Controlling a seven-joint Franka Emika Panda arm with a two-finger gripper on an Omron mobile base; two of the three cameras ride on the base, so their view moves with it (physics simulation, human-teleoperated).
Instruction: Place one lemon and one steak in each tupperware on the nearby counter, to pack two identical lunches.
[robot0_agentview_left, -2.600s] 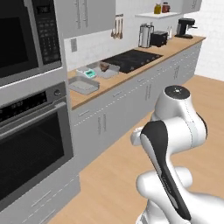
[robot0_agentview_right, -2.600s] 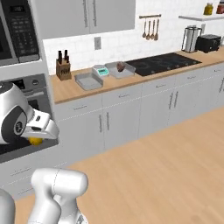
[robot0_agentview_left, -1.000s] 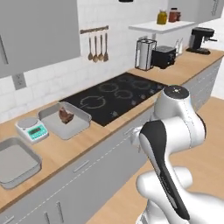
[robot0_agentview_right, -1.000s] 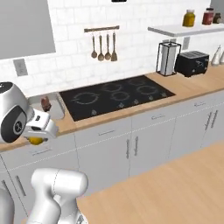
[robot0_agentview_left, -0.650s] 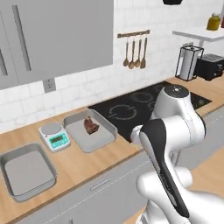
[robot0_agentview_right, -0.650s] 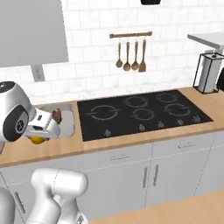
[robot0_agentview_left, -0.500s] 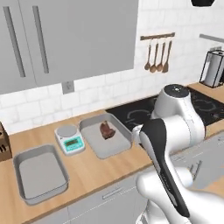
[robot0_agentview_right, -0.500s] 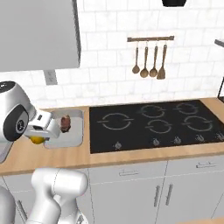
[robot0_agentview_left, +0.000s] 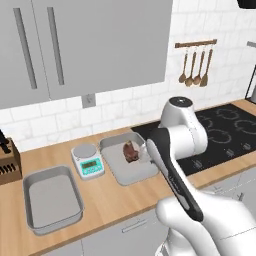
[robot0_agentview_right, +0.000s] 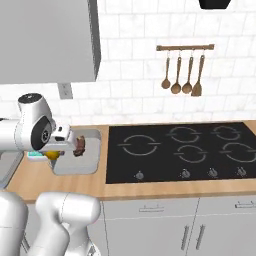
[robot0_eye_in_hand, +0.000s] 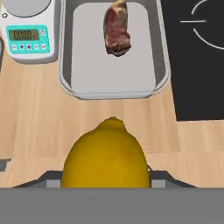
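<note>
Right shallow grey tray (robot0_eye_in_hand: 113, 89): red-brown steak (robot0_eye_in_hand: 116, 29) occupies far part, near floor bare; white-teal scale (robot0_eye_in_hand: 29, 31) just left.

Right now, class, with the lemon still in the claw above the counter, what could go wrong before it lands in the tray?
1. The lemon hangs over bare counter, short of the tupperware; released now, it would likely roll away.
2. The steak lies at the tray's far end; a long drop could land on it.
3. The scale sits close beside that tray and might get bumped.
</note>
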